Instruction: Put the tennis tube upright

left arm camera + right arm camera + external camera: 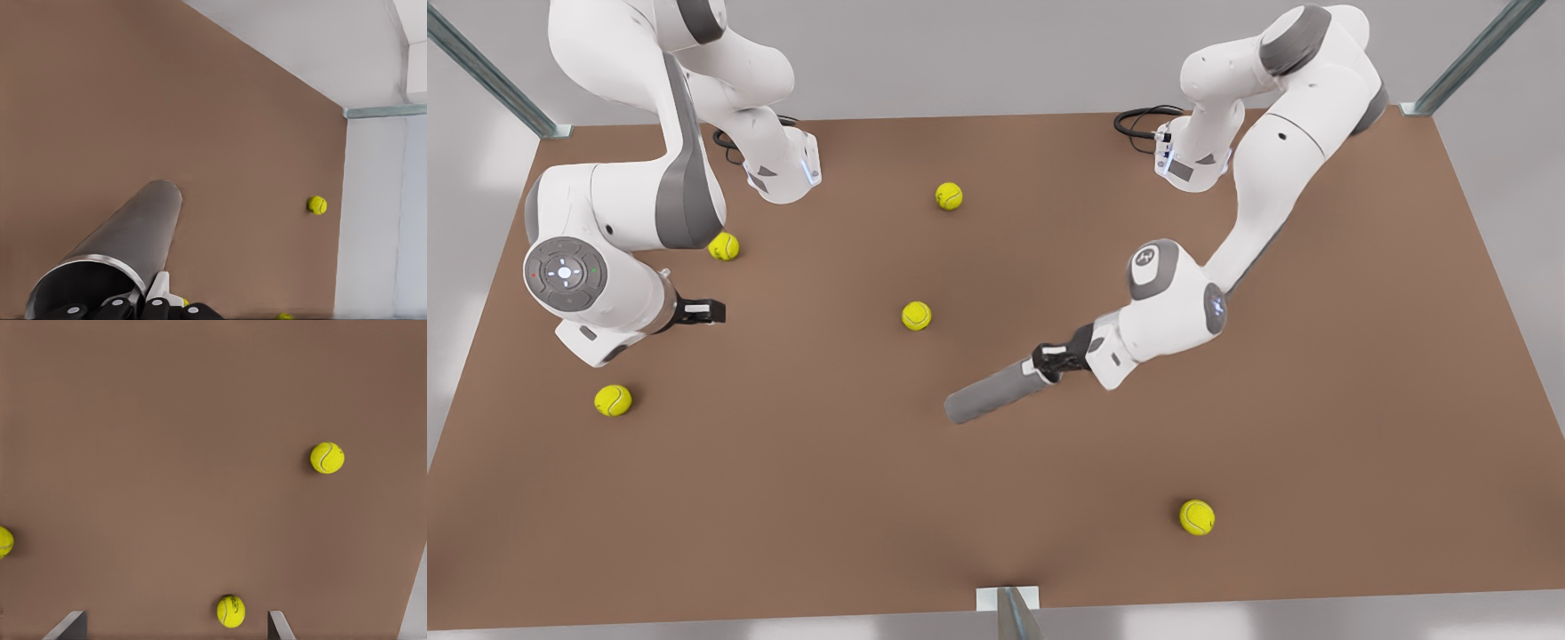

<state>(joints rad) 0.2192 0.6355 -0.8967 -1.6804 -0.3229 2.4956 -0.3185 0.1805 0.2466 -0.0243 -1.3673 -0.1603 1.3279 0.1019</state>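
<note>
Tennis tube (996, 392) lies tilted on the tabletop (800, 480), its open end clamped by the left end effector (1052, 360); right end effector (710, 311) waits, fingers apart.

On the table (1316, 427) you see the tennis tube (991, 396) lying near the middle, a little toward the front view's right, and the left gripper (1049, 363) sits at its upper end. One ball (916, 316) is behind the tube, another (949, 196) farther back. At the front view's left the right gripper (713, 311) hangs between two balls (724, 246) (613, 400). One ball (1197, 516) lies near the front edge, right of the tube.
</note>
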